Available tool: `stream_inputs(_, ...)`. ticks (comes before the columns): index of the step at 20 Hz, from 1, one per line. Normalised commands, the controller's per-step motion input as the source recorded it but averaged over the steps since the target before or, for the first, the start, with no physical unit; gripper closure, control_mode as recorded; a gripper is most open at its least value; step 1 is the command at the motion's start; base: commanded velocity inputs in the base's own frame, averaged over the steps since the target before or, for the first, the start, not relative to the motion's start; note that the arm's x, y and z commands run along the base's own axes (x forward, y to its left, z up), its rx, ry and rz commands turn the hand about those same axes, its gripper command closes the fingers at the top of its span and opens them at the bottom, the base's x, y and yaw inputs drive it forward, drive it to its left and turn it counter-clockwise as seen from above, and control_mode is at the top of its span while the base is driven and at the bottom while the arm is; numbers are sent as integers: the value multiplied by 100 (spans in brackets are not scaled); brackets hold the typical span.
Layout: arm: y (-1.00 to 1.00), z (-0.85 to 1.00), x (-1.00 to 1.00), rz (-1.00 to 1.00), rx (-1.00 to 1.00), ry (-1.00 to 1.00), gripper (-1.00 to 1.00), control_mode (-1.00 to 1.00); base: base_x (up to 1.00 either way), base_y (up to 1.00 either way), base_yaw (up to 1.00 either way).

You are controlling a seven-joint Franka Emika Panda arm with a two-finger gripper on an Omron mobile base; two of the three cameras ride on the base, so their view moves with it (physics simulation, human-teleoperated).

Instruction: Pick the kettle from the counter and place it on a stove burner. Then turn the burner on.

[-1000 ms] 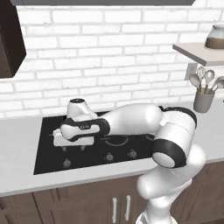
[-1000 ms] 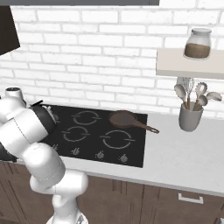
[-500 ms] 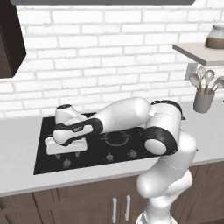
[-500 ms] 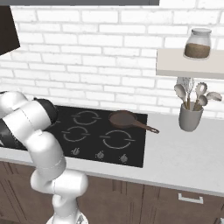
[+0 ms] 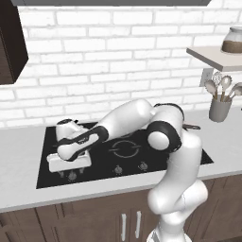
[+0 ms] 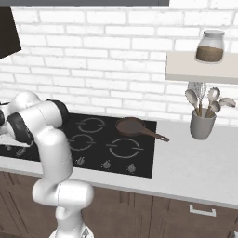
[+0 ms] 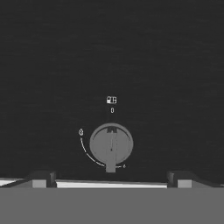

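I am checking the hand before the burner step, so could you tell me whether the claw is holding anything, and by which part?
Nothing is held. In the hand view the claw stands open over the cooktop, its tips apart on either side of a round grey knob.

Over the last second the arm has swung leftward and lowered across the black cooktop (image 5: 189, 158): the hand, which sat over the left rear of the glass, now hangs low over the front left corner, just above the row of knobs. The gripper (image 7: 110, 181) looks straight down at a round grey knob (image 7: 111, 145), its fingertips (image 7: 41, 179) spread wide to either side. In the right base view the elbow has risen and leaned further in over the left edge, without hiding the left burner rings (image 6: 91, 124)
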Motion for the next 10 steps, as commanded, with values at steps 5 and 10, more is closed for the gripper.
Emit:
stream_inputs(5, 0, -27, 3, 0, 0, 0, -100, -100, 0, 0, 0)
stream_inputs(10, 0, -19, 7, 0, 0, 0, -100, -100, 0, 0, 0)
